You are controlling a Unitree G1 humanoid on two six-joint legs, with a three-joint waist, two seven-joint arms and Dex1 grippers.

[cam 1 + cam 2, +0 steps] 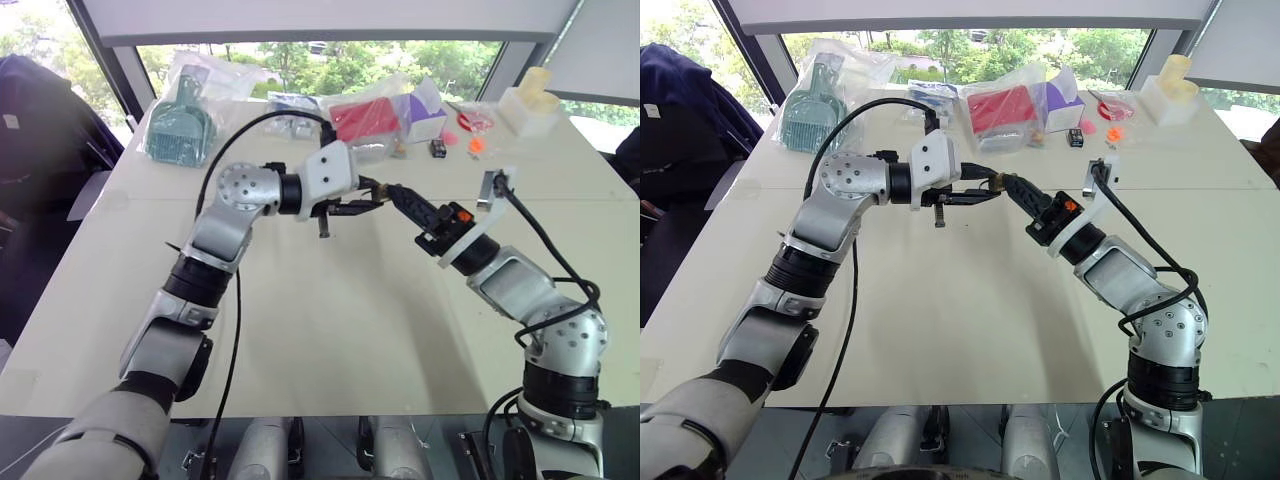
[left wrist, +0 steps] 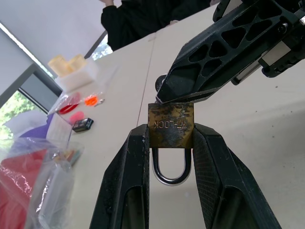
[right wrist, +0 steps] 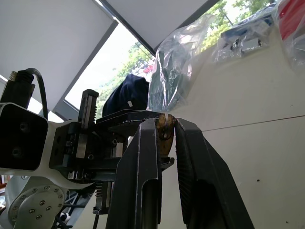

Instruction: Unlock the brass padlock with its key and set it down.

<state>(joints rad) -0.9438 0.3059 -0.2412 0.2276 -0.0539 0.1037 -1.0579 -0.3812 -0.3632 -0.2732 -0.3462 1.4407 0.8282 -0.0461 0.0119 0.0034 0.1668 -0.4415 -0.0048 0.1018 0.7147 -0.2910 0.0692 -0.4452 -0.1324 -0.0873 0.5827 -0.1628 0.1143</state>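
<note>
head pair overlooking table, wrist cameras close, sharing brass padlock

The brass padlock keyhole seems hidden behind the right gripper.

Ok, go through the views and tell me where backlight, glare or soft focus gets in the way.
Left eye view: the windows behind the table are bright, and its far clutter looks washed. Left wrist view: the brass padlock is sharp between the left gripper fingers, while the bags behind are soft. Right wrist view: the sky glares, so the right gripper and what it pinches are dark.
</note>
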